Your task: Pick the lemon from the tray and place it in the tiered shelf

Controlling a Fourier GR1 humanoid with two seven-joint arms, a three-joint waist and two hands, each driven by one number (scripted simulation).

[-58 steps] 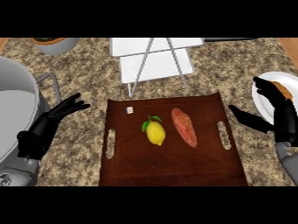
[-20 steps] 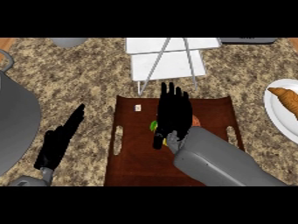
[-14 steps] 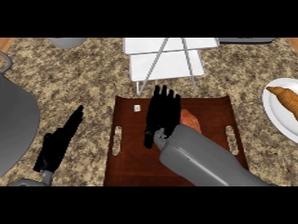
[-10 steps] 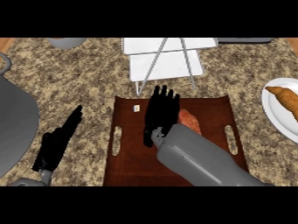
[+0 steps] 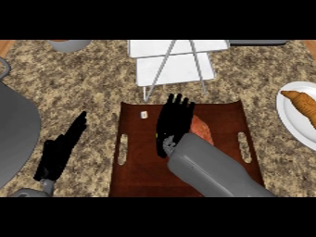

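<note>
Right hand (image 5: pixel 173 121) fingers lie straight, pointing up-view, flat over the middle of the tray (image 5: pixel 136 173); not curled, nothing visibly held. Only a tiny yellow-green bit of the lemon is visible, at the hand's left edge. The rest is under the hand or forearm. A reddish oblong food item (image 5: pixel 202 129) pokes out just right of the hand, touching or nearly touching it.

Step in hand looks like the reach/pre-grasp over the lemon's spot; no grasp yet. Next move calls for curling the fingers and thumb round the lemon without catching the reddish item beside it, then lifting and carrying up-view to the tiered shelf (image 5: pixel 176 61), which stands just beyond the tray's far edge.

Left hand (image 5: pixel 61 150) is off the tray to its left on the counter (image 5: pixel 91 88), fingers straight, holding nothing.

Containers:
- The tray holds the reddish item, a small pale bit (image 5: pixel 144 114) near its far left corner, and the mostly hidden lemon.
- The shelf has white tiers on a wire frame; nothing is seen on them.
- A white plate (image 5: pixel 292 118) at right holds a croissant (image 5: pixel 306 107).
- A big grey pot (image 5: pixel 6 134) sits at left; its contents are not visible.
</note>
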